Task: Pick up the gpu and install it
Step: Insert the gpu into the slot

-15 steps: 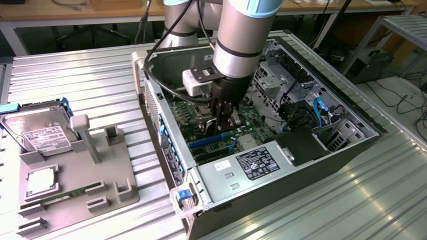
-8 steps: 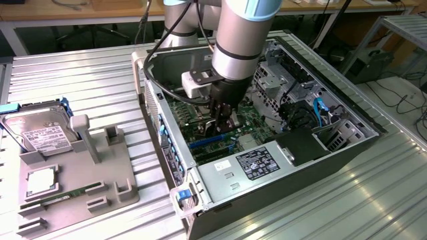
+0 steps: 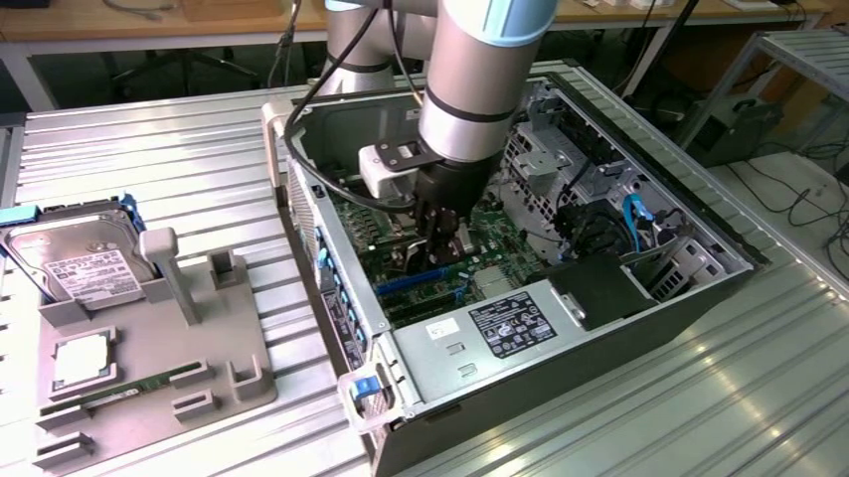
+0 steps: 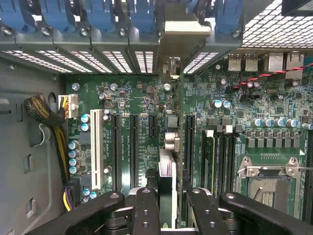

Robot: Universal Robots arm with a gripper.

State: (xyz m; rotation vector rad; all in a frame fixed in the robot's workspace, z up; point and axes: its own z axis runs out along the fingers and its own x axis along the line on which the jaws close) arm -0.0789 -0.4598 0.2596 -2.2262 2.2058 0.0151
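**GPU held edge-on inside the open computer case**

One robot arm [image 3: 464, 89] reaches down from the top centre of the exterior view into one open computer case [image 3: 531, 268], which lies on its side on a ribbed metal table [image 3: 159, 159]. In the lower left of that view sits one grey fixture tray [image 3: 146, 368]. It carries one hard drive [image 3: 78, 260] with a white label, one square processor chip [image 3: 83, 360] and one slim green memory stick [image 3: 113, 397].

The single gripper [image 4: 166, 215] shows as black fingers [image 4: 145, 213] along the lower edge of the wrist view. They are drawn in to a narrow gap and clamp the gpu [image 4: 167, 183] between them. The card is seen edge-on, as a thin pale strip running up from the fingers through the middle of the frame, over the green motherboard [image 4: 142, 103]. It stands among the long black expansion slots [image 4: 117, 152], and one white slot [image 4: 95, 147] lies further to the left.

In the exterior view the gripper [image 3: 444, 243] is at frame centre, deep in the case, and the arm's body hides the card. Whether the card's edge touches a slot cannot be told. The processor socket [image 4: 266, 186] at the lower right of the wrist view is cut off by a finger, and the row of blue clips [image 4: 98, 14] along the top is cropped.
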